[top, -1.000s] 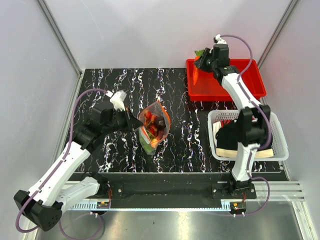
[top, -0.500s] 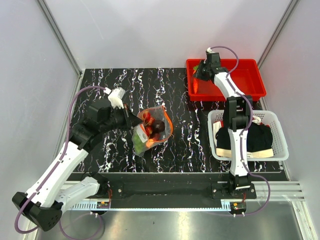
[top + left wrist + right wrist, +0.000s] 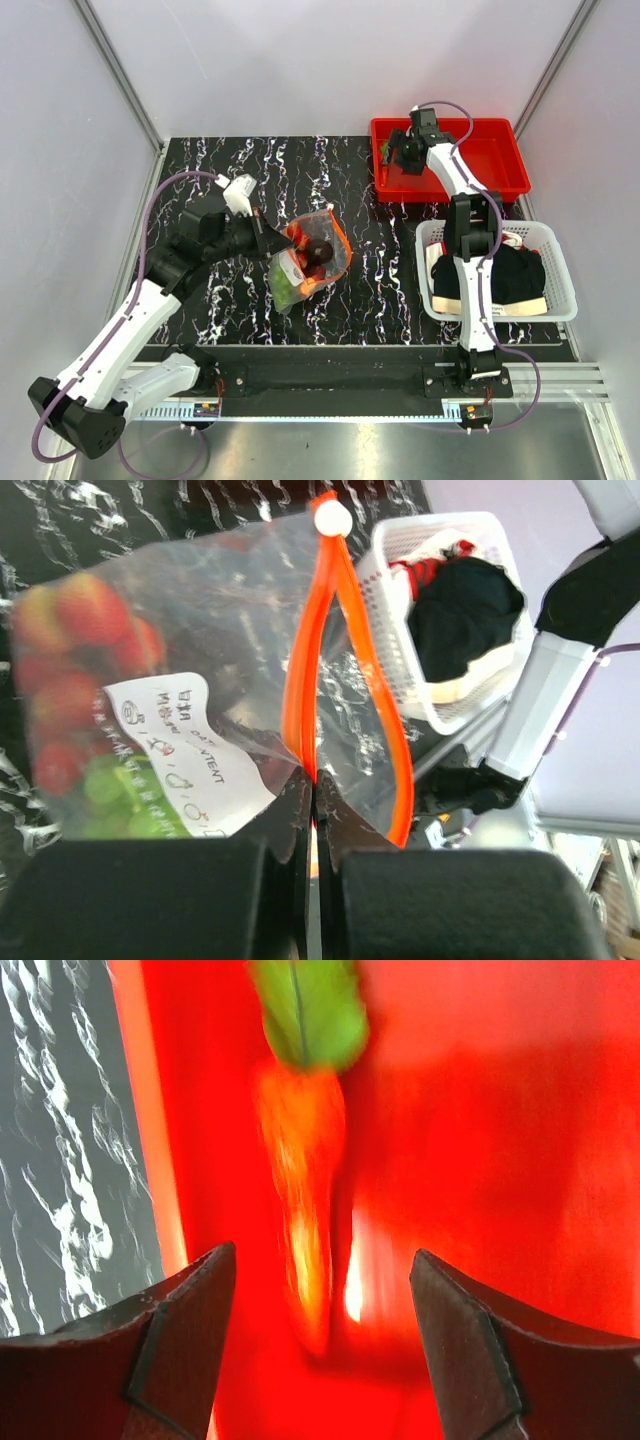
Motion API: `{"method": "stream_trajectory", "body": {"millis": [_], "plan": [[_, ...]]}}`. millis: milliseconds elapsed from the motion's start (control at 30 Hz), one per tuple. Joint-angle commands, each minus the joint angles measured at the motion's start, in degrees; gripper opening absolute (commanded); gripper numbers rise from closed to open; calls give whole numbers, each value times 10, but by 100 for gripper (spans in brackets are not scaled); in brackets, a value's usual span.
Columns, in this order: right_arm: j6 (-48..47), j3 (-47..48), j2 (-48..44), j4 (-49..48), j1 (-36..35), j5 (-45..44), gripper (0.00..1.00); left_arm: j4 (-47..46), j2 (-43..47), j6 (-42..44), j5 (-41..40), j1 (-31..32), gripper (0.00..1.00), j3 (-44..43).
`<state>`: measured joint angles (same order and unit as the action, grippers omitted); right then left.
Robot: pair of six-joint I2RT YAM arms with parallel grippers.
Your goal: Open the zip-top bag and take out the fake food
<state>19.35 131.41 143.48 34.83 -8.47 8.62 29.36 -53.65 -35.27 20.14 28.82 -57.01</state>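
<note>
The zip-top bag [image 3: 310,258] hangs tilted above the black marble table, mouth gaping. My left gripper [image 3: 272,240] is shut on its orange-red zip strip [image 3: 345,660], pinched at the fingertips of that gripper [image 3: 313,785]. The white label [image 3: 190,740], red tomatoes [image 3: 80,670] and green bits show through the plastic; a dark purple piece [image 3: 317,250] lies inside. My right gripper [image 3: 400,152] is open over the red tray [image 3: 490,165]. The orange carrot [image 3: 300,1190] with its green top lies blurred on the tray floor, free between the open fingers of that gripper [image 3: 320,1260].
A white mesh basket [image 3: 555,262] with black and white cloth items stands at the right, below the red tray; it also shows in the left wrist view [image 3: 400,540]. White walls enclose the table on three sides.
My right gripper has moved down into the left end of the red tray and opened, letting go of the carrot. My left gripper has shifted the bag slightly, and its mouth gapes wider.
</note>
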Motion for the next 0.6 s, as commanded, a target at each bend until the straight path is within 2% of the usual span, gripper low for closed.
{"method": "stream_trajectory", "body": {"millis": [0,167,367,467,567], "plan": [[16,-104,-175,45,-23,-29,77,-103,-7,-42,64,1,0,25],[47,-316,-375,-4,-99,4,77,-136,-18,-59,65,1,0,46],[52,-438,-538,22,-203,-31,72,-173,-29,-85,93,4,0,64],[73,-462,-588,37,-254,-30,61,-183,-30,-89,85,11,0,67],[96,-475,-608,47,-292,-11,47,-193,-27,-97,77,17,0,74]]}}
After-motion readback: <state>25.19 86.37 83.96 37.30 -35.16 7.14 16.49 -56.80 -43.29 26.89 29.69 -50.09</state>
